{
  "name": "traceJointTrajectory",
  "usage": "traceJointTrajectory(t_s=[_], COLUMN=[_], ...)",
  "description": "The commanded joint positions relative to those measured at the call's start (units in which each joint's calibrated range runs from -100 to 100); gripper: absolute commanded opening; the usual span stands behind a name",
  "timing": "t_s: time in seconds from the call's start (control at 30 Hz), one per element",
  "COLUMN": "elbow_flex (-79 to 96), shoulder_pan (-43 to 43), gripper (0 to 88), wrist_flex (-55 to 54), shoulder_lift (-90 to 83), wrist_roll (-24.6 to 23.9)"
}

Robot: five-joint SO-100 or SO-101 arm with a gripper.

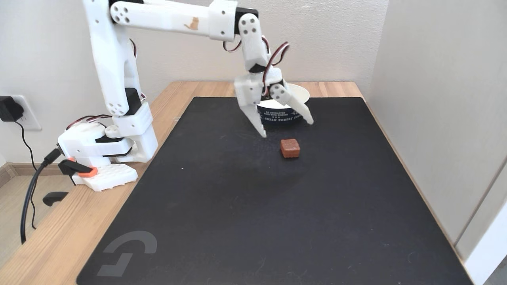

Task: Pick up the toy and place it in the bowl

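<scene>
With the toy (290, 148) resting on the black mat (237, 206) just in front of the bowl (283, 113), the gripper (287, 127) hangs above it, jaws spread wide and empty: approach step, which next calls for a descent straddling the cube before closing.

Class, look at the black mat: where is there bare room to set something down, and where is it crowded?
The near half of the mat, below the toy, is bare. It is crowded at the far edge, where the open gripper hangs before the bowl.
</scene>
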Motion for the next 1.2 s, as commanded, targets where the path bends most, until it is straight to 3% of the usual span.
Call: traceJointTrajectory(t_s=[0.0,0.53,0.63,0.7,0.83,1.0,1.17], elbow_flex=[-13.96,-18.11,-18.2,-18.29,-18.38,-18.2,-20.27], shoulder_pan=[-1.45,-4.79,-4.29,-4.04,-2.37,-0.95,-4.79], gripper=[39.3,38.5,29.4,16.1,2.2,2.2,2.2], wrist_flex=[3.99,0.43,0.68,0.68,0.94,0.94,-2.45], shoulder_lift=[10.47,25.31,25.14,24.64,24.48,22.56,17.14], wrist_roll=[-0.25,0.12,0.12,0.17,0.22,0.32,-0.2])
